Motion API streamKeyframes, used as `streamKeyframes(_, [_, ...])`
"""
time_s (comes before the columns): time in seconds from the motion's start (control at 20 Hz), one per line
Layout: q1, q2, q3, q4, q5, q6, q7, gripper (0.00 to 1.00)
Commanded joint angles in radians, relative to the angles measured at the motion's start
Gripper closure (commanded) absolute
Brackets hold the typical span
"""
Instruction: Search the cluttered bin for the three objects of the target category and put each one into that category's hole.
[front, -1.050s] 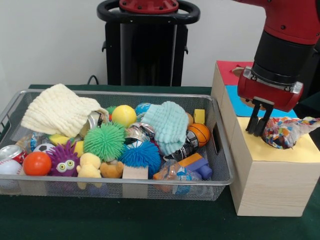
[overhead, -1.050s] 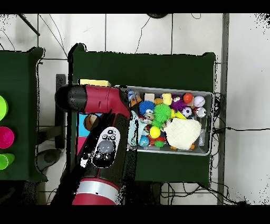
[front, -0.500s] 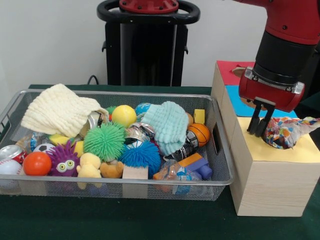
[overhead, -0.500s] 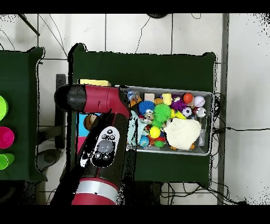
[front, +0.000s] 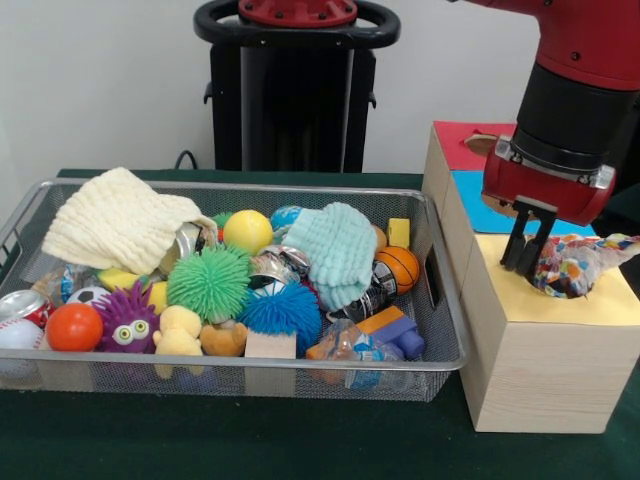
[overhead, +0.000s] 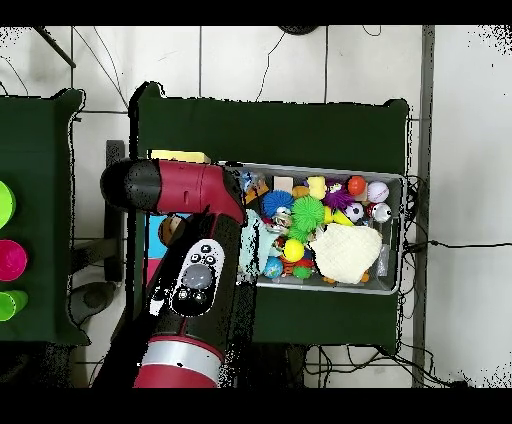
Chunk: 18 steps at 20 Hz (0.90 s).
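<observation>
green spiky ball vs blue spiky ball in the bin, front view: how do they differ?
Colour: the green ball is bright green, the blue ball is blue. Size: the green one looks a bit larger. Position: in the front view the green one sits further back and left, beside the purple monster; the blue one sits nearer the bin's front wall, just above a wooden block. Both are round, covered in soft spikes, and touch each other.

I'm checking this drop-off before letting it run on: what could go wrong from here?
The multicoloured bag sits in the hole in the yellow panel of the wooden box, apparently only partly down it, so it may stay stuck there. The gripper is right beside the bag and could snag or drag it off the edge when moving.
</observation>
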Motion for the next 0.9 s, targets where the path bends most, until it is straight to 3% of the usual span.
streamKeyframes(0.05, [0.033,0.115,0.160,-0.012,0.073,-0.068,0.223,1.00])
streamKeyframes(0.9, [0.066,0.131,0.150,-0.033,0.104,-0.038,0.252,1.00])
